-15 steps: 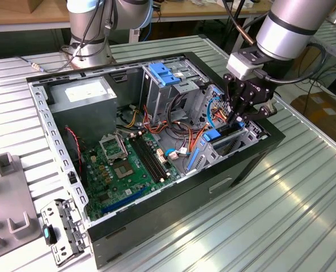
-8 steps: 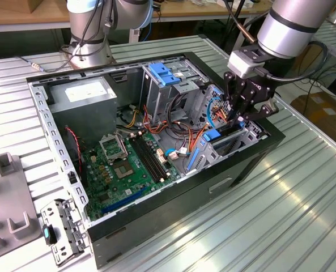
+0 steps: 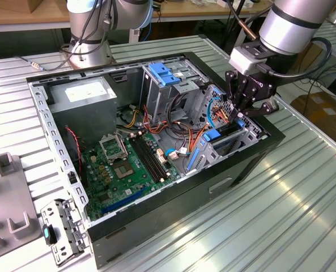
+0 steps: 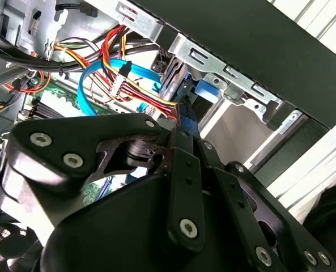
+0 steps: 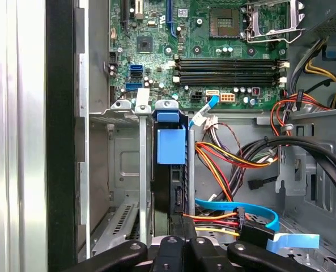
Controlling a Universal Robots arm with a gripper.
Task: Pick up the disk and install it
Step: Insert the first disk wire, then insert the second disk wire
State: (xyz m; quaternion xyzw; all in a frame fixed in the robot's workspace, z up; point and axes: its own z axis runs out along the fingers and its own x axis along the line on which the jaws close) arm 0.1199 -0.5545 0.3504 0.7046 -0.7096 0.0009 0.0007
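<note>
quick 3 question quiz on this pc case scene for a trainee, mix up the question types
1. True or false: in the exterior view, the tool hangs over the power supply box.
2. Multiple choice: in the exterior view, what is the tool nearest to?
A. the drive cage at the exterior view's right end of the case
B. the motherboard
C. the bare table outside the case
3. Short answer: in the first wrist view, what colour is the flat cable that runs beside the red, yellow and orange wires?

Key: 1 false; 2 A; 3 blue.
</note>
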